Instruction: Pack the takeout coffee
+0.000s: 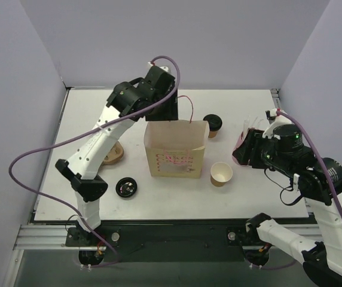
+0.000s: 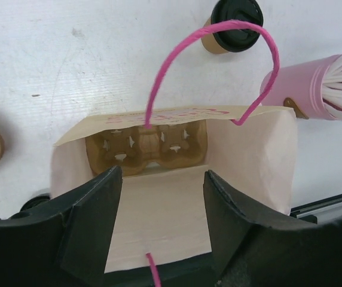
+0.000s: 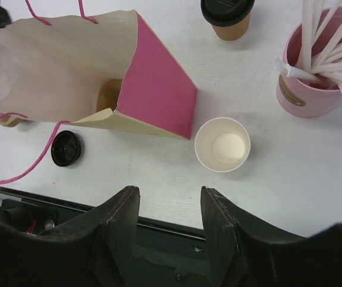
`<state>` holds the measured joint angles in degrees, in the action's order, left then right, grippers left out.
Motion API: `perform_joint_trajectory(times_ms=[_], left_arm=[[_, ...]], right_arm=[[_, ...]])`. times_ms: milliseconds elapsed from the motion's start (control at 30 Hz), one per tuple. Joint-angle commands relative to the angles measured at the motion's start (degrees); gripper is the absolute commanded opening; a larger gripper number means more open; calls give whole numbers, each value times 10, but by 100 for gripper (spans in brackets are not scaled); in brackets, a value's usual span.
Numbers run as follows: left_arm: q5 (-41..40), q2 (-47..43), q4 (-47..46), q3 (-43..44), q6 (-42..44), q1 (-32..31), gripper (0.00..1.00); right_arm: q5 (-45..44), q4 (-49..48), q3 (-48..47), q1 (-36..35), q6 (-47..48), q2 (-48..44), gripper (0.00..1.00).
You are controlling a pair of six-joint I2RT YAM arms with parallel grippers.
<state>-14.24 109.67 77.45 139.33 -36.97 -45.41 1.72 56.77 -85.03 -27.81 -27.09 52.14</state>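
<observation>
The takeout coffee [image 1: 213,124], a brown cup with a black lid, stands upright on the table behind the right corner of the paper bag [image 1: 176,152]. It also shows in the left wrist view [image 2: 234,21] and the right wrist view [image 3: 228,15]. My left gripper [image 1: 168,115] hovers over the bag's rear edge, open and empty [image 2: 162,185]. The bag [image 2: 260,155] stands open with a brown cup carrier [image 2: 147,146] on its floor. My right gripper [image 1: 241,152] is open and empty [image 3: 170,200], raised right of the bag [image 3: 69,66].
A lidless brown cup [image 1: 221,174] [image 3: 222,145] stands in front of the bag's right corner. A loose black lid [image 1: 127,186] [image 3: 66,148] lies at front left. A pink cup of white straws [image 3: 314,84] [image 2: 308,86] stands at the right. A brown cup carrier [image 1: 114,153] lies left of the bag.
</observation>
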Motion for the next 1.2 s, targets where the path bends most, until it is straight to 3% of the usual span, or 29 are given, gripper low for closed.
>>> perform_joint_trajectory(times_ms=[0,233,467,600,800,1167], left_arm=[[-7,-87,53,-43,44,43,66],[-40,-187,-3,-237,96,81,64],[22,-242,-93,-384,123,114,60],[69,-249,-137,-391,148,117,59],[26,-255,-128,-354,128,117,60],[110,-261,-194,-404,119,117,54]], right_arm=[[-15,-3,-21,-2,-33,28,45],[-42,-8,-39,-4,-59,70,45],[-36,-20,-41,-10,-88,95,45],[-38,-22,-30,-16,-96,100,45],[-42,-22,-29,-21,-107,102,45],[-51,-19,-25,-22,-109,91,45]])
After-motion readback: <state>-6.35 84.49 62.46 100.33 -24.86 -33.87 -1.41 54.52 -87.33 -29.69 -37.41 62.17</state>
